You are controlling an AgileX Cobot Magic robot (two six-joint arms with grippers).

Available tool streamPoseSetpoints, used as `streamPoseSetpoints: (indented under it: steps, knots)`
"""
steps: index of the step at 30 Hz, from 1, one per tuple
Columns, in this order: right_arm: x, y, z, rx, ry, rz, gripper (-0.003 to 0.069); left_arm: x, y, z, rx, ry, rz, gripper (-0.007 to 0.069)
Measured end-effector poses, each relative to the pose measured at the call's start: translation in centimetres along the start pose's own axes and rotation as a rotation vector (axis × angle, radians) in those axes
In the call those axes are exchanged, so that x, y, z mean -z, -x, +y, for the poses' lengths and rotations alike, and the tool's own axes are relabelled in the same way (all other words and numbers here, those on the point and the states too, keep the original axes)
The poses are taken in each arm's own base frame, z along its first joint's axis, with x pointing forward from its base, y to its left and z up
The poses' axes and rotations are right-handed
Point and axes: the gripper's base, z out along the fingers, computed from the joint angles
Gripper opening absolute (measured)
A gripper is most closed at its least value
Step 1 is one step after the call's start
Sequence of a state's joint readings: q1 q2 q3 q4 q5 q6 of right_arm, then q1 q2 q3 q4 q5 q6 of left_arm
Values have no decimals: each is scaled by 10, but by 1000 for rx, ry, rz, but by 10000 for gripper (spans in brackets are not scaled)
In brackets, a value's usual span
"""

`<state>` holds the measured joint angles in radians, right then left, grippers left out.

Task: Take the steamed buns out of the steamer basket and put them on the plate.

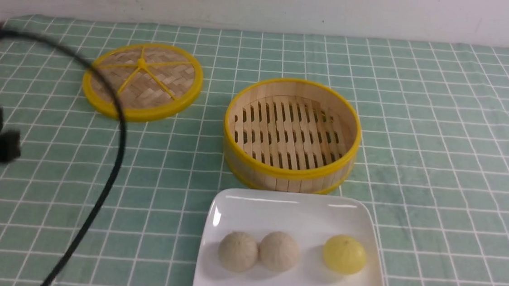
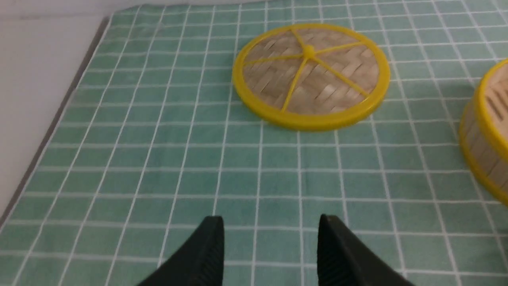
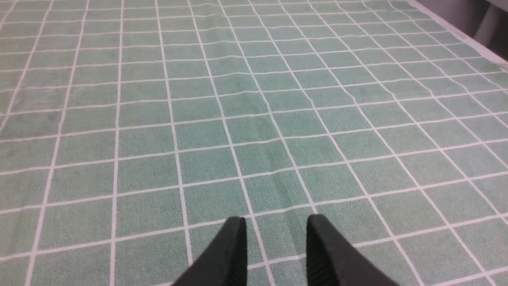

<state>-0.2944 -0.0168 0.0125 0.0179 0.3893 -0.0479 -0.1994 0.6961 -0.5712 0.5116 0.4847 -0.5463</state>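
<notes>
Steamed buns (image 1: 278, 251), all 3 of them, sit on the plate (image 1: 294, 210) at the front of the green checked tablecloth (image 1: 441, 130). The steamer basket (image 1: 288, 170) just behind it shows only its bare slatted floor, and the lid (image 1: 142, 81) lies flat well off to the left. The transfer looks finished; the next move likely calls only for the arms to keep clear of the plate. Each bun rests dome up, and being round, none has a long axis. Their row runs left to right, the 2 pale buns (image 1: 238, 251) touching and the yellow bun (image 1: 344, 254) apart on the right. The left gripper (image 2: 270, 226) hangs over bare cloth near the lid, jaws wide and empty; the right gripper (image 3: 276, 222), set narrower, also holds nothing.
</notes>
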Motion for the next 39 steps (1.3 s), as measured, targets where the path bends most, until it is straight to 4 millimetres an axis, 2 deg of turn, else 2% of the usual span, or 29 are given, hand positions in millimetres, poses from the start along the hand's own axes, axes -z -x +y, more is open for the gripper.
streamPoseSetpoints:
  steps: [2,6,8,13,25,39]
  knots:
    - [0,0,0,0,0,0,239,3,-38,11,62,44,1,347]
    - [0,0,0,0,0,0,239,7,-88,20,128,88,-59,347]
    - [0,0,0,0,0,0,239,8,-106,21,137,94,-117,347]
    - [0,0,0,0,0,0,239,10,-131,20,130,95,-198,347]
    - [0,0,0,0,0,0,239,22,-150,28,200,184,-188,347]
    - [0,0,0,0,0,0,239,25,-145,24,255,124,-276,347]
